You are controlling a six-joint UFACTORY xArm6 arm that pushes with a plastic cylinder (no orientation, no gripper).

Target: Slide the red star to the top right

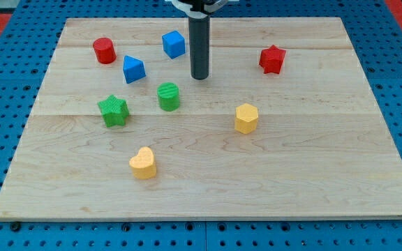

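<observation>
The red star [272, 59] lies on the wooden board [313, 160] toward the view's upper right. My tip [199, 77] rests on the board about a hundred pixels to the star's left and slightly lower, apart from it. The blue cube [174, 44] is up and left of the tip. The green cylinder [168, 96] is down and left of it. The tip touches no block.
A red cylinder [104, 50] and a blue triangular block [133, 69] sit at the upper left. A green star [113, 110] is at the left, a yellow heart [143, 163] at lower middle, a yellow hexagon [246, 118] right of centre. Blue pegboard surrounds the board.
</observation>
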